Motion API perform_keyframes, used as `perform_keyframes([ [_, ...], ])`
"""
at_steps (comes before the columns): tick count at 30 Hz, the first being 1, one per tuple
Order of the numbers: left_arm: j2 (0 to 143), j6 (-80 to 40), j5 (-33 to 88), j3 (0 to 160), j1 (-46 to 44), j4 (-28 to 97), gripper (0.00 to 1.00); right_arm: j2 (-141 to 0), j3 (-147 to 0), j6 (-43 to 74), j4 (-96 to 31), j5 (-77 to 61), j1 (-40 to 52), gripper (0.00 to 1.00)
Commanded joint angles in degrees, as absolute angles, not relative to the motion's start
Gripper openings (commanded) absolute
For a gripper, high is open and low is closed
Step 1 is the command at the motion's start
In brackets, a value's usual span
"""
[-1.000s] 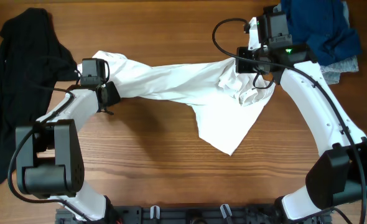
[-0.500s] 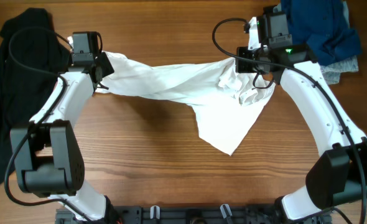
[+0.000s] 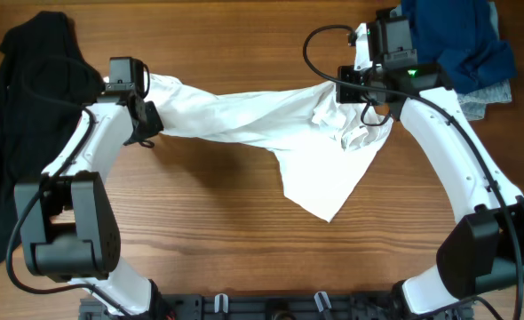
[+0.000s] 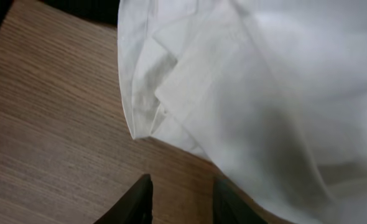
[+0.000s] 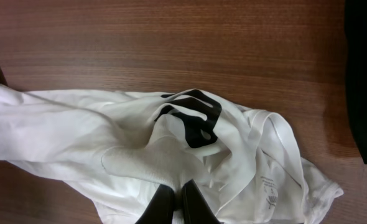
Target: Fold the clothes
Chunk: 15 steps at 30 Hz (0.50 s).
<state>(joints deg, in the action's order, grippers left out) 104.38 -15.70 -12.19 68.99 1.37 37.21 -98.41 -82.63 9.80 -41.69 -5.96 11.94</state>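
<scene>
Your right gripper (image 5: pixel 176 198) pinches the rumpled white T-shirt with black print (image 3: pixel 244 111), your left gripper (image 4: pixel 180 199) gapes empty beside its sleeve, and the shirt sprawls unfolded across the wooden counter (image 3: pixel 226 249), with a black fabric garment (image 3: pixel 13 133) and a dark blue fabric heap (image 3: pixel 462 40) waiting, so folding looks barely begun.

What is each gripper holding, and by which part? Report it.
Right gripper: jaws shut on the white T-shirt, pinching a bunched fold beside its black print. Left gripper: jaws open over the table, holding nothing.
</scene>
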Motion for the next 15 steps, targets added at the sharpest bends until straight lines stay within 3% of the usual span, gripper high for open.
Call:
perform_keyframes([
  [1, 106.9, -15.2, -12.8, 67.9, 1.9, 34.2, 0.30, -99.2, -82.0, 9.2, -41.4, -6.4, 12.0, 0.04],
  [9, 110.0, -15.1, -12.6, 67.8, 1.9, 33.7, 0.26, -99.2, -82.0, 9.2, -41.4, -6.4, 12.0, 0.04],
  [15, 110.0, -15.2, -13.1, 67.8, 1.9, 27.7, 0.33, -99.2, -82.0, 9.2, -41.4, -6.3, 12.0, 0.04],
])
